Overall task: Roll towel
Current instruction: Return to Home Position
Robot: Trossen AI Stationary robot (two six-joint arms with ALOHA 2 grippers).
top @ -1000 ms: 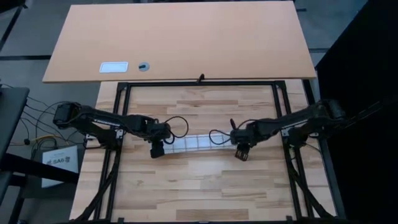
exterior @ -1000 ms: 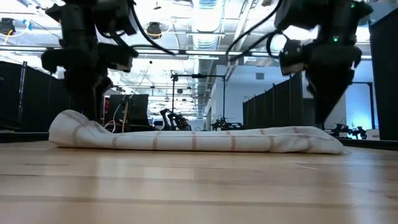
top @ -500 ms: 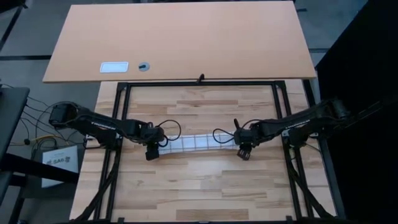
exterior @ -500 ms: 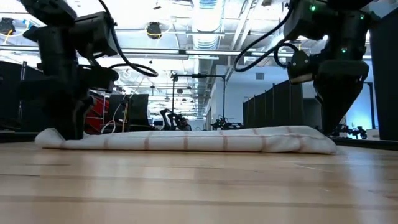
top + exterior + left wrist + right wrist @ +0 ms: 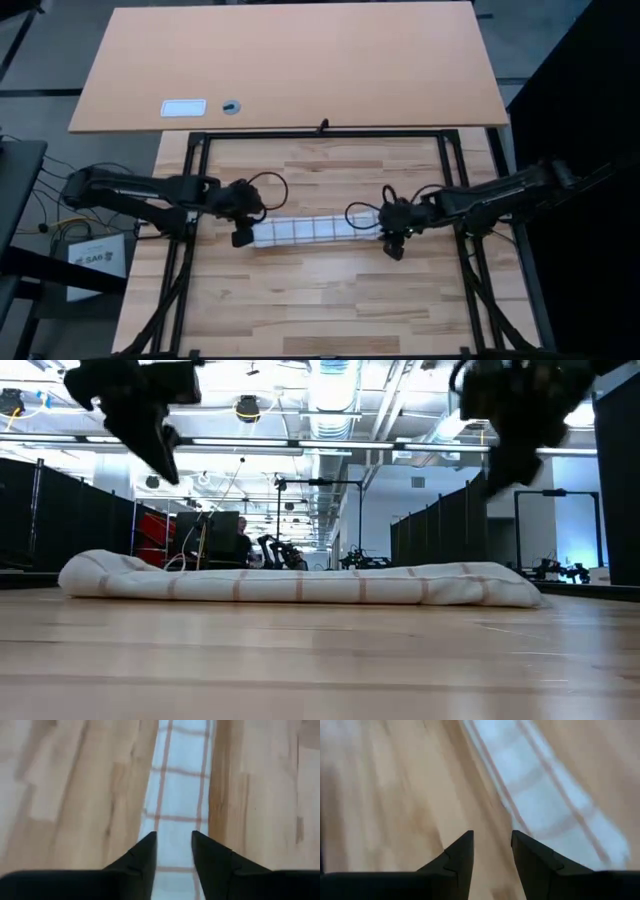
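Your towel (image 5: 315, 230) lies rolled in a long tube across the middle of the desk (image 5: 320, 300), and it's keeping its shape. Half a second back both arms stood low at its ends. Now the left gripper (image 5: 241, 237) and right gripper (image 5: 394, 246) have lifted clear, jaws slightly parted, gripping nothing. Rolling looks done, so you're just pulling back home.

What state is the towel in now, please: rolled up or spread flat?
Rolled up. The towel lies as one long, narrow roll on the table, between the left gripper and right gripper; neither holds it.
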